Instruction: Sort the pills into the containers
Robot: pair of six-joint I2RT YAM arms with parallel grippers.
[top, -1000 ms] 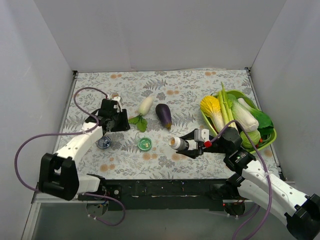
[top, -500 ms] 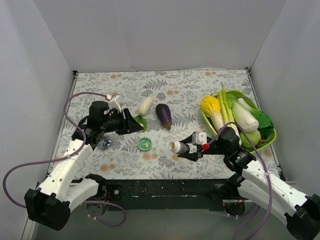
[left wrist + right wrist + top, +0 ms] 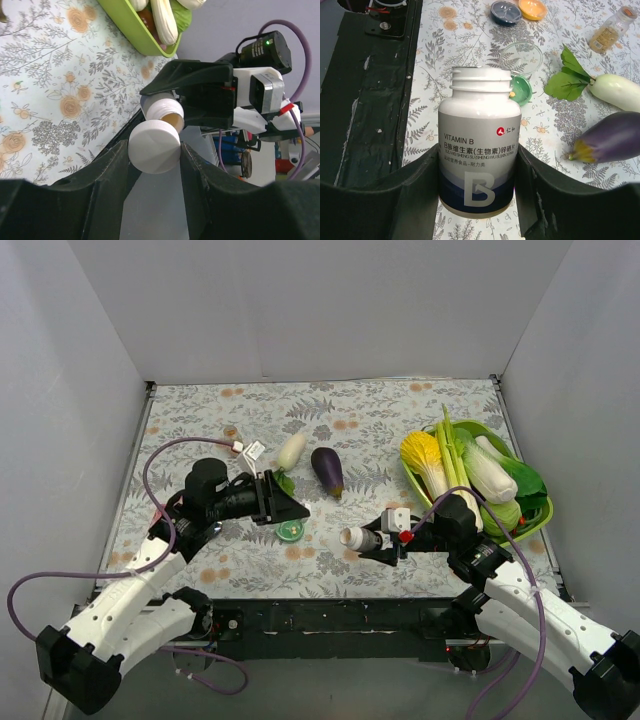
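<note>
My right claw (image 3: pixel 384 540) is clamped round the open vitamin B bottle (image 3: pixel 480 150), mouth pointing at the green dish (image 3: pixel 521 90) on the tabletop (image 3: pixel 470 30). Left claw (image 3: pixel 285 506) pinches the white cap (image 3: pixel 154 147). Further off, the blue dish (image 3: pixel 505 11) and orange dish (image 3: pixel 532 7) sit side by side.

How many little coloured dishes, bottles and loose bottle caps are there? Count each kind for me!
Coloured dishes: 3 (orange dish, green dish, blue dish)
Bottles: 2 (big white bottle, small bottle)
Loose bottle caps: 1 (white cap)
Total: 6
</note>
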